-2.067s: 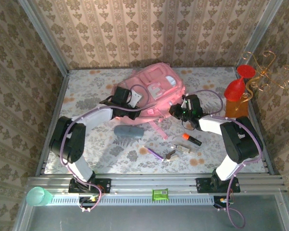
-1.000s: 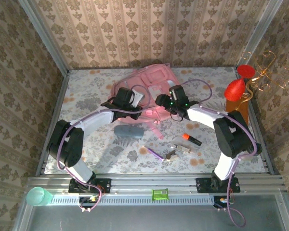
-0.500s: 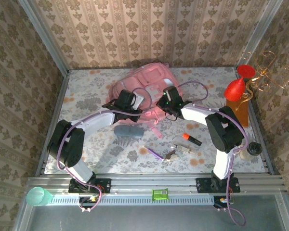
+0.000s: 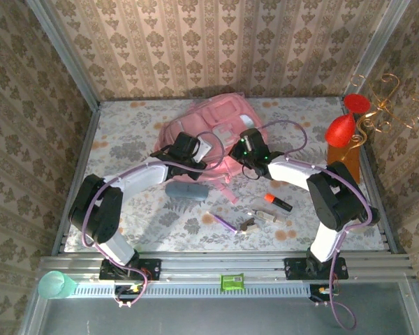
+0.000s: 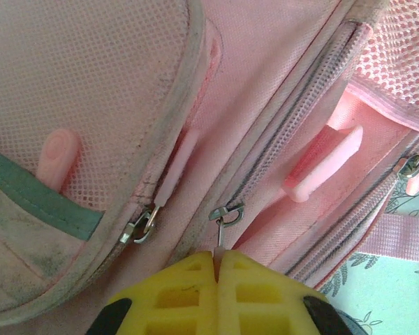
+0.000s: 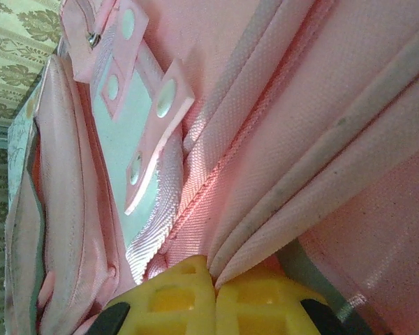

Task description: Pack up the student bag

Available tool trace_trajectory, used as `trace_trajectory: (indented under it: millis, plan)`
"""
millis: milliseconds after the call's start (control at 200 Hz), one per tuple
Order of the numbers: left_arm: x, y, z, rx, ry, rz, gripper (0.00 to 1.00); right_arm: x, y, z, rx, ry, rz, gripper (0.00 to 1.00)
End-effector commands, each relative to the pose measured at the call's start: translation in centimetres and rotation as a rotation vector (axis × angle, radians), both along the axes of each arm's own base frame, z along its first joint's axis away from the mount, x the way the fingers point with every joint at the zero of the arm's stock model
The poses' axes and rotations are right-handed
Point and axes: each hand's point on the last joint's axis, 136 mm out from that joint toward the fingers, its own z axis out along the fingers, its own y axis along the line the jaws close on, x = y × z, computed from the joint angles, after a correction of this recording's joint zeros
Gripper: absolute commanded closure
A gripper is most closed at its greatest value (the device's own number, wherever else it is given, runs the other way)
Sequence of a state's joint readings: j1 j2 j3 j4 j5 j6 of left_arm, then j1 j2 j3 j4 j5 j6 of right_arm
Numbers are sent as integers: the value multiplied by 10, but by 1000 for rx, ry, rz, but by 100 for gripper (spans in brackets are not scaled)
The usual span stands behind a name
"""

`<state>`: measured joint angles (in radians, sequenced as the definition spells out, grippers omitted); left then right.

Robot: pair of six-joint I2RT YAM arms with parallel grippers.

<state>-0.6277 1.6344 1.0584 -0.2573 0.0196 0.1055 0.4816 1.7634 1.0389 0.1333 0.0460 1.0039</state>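
Bag [image 4: 223,118] lay at far middle of table [image 4: 126,143]; I saw left gripper [image 5: 217,269] clamped tight on a zip pull [image 5: 222,216], right gripper [image 6: 214,285] pinched closed on its fabric folds

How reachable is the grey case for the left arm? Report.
Probably not yet: the left pincer is shut on a zipper pull of the student bag; the grey case lies uncovered nearby.

I read no text or brand on the student bag [image 4: 227,115]; green tag [image 4: 232,282] on rail too small.
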Motion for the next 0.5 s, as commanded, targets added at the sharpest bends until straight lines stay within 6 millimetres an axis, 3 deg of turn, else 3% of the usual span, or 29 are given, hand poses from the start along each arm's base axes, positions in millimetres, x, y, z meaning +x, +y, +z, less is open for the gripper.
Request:
trace_trajectory:
  millis: [0, 55, 170, 280, 495]
  plan:
    - [12, 76, -17, 258, 4, 178, 100, 15, -66, 14, -143, -69, -173, 100]
    - [9, 64, -12, 177, 28, 149, 100, 15, -62, 14, -124, -77, -157, 100]
    - [-1, 14, 14, -106, 45, 67, 100, 12, -43, 10, -44, -90, -131, 100]
    - [-3, -20, 28, -181, 52, 13, 100, 6, -19, 4, 49, -93, -110, 100]
    - [1, -49, 32, -252, 72, -2, 100, -9, 6, 7, 132, -120, -112, 100]
